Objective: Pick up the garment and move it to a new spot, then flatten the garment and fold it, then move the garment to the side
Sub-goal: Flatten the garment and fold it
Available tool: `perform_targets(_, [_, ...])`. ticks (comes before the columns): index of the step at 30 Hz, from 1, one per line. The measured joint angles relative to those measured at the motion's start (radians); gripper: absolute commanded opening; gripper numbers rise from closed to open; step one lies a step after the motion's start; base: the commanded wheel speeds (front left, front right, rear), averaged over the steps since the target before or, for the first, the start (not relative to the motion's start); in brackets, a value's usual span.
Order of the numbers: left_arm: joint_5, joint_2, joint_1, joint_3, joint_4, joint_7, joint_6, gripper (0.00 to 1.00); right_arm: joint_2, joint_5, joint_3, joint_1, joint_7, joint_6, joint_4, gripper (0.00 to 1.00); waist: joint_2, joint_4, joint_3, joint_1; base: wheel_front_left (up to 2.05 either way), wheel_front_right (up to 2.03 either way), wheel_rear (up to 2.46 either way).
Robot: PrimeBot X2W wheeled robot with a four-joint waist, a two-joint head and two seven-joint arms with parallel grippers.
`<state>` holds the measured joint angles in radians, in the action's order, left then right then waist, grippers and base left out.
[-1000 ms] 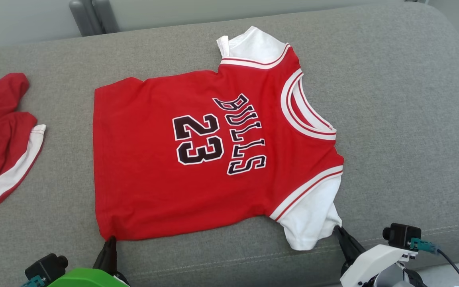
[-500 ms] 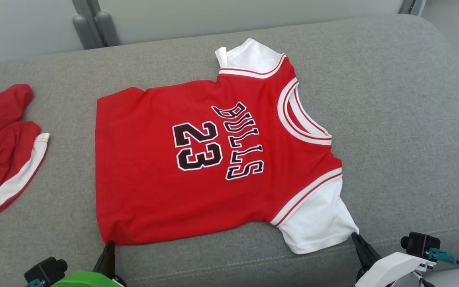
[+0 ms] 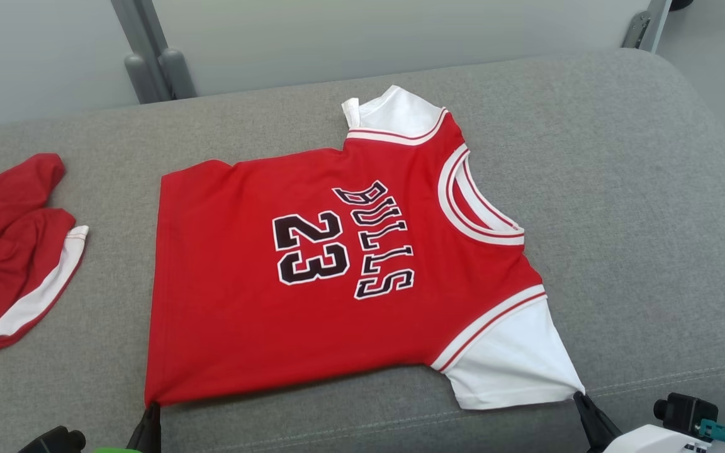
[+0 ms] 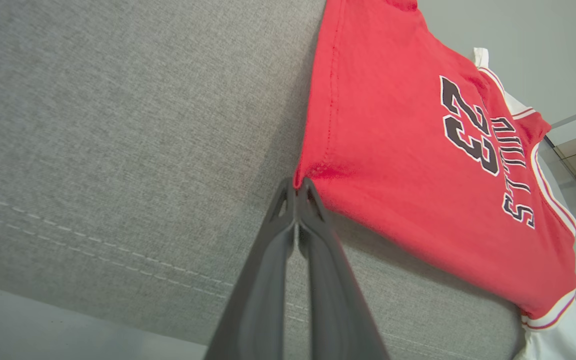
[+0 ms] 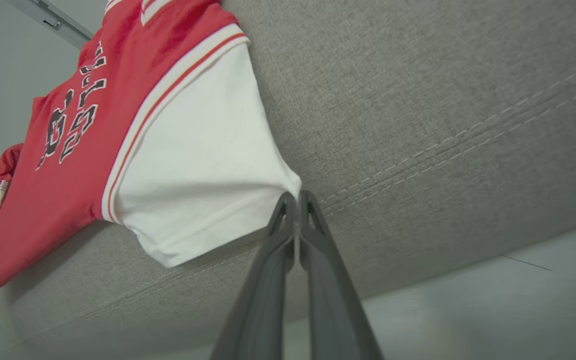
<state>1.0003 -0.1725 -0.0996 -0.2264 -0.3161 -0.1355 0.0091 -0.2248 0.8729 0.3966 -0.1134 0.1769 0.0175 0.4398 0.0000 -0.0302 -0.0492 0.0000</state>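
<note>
The red shirt [image 3: 312, 283] lies spread by the front edge of the cushion [image 3: 639, 189], soft and light (bound to sag between grips), left gripper [image 3: 151, 409] pinched shut on its hem corner, right gripper [image 3: 579, 399] on the white sleeve tip.

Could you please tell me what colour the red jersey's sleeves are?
The red fabric jersey's short sleeves are white with red-striped trim, clearest in the right wrist view.

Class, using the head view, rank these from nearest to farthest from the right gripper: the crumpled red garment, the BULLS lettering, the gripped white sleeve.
1. The gripped white sleeve, pinched by the right gripper at lower right.
2. The BULLS lettering, mid-jersey.
3. The crumpled red garment, far left.
</note>
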Motion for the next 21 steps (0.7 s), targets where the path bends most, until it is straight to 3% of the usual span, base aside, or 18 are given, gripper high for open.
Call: perform_targets(21, [0.027, 0.009, -0.069, -0.004, -0.001, 0.003, 0.018, 0.00, -0.008, 0.034, 0.006, -0.093, -0.015, -0.013, -0.072, 0.00, 0.0000, -0.017, 0.054, 0.0000, 0.00, 0.00, 0.00])
